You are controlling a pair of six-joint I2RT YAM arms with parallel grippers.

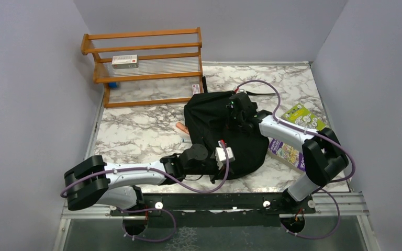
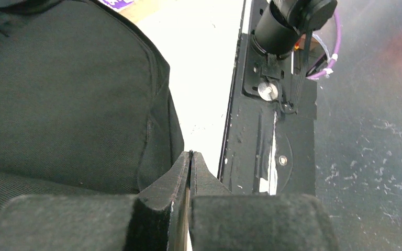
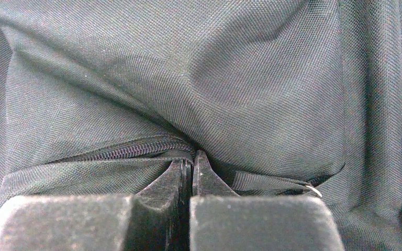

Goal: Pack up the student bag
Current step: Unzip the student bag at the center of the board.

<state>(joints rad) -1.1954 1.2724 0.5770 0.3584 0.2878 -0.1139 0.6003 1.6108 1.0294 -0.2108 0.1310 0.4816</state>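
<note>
The student bag (image 1: 214, 123), a big black backpack, lies in the middle of the marble table (image 1: 136, 133). My left gripper (image 1: 234, 166) is at the bag's near edge. In the left wrist view this gripper (image 2: 191, 154) is shut, with the bag (image 2: 68, 99) to its left and nothing visibly between the fingers. My right gripper (image 1: 234, 121) rests on top of the bag. In the right wrist view it (image 3: 192, 156) is shut, tips against the fabric just below a closed zipper (image 3: 125, 150). I cannot tell whether fabric is pinched.
A wooden rack (image 1: 146, 52) stands at the back left with a small box (image 1: 124, 61) on its shelf. Another small box (image 1: 196, 89) and an orange item (image 1: 180, 127) lie by the bag. A green book (image 1: 303, 116) and a purple one (image 1: 285, 151) lie at the right.
</note>
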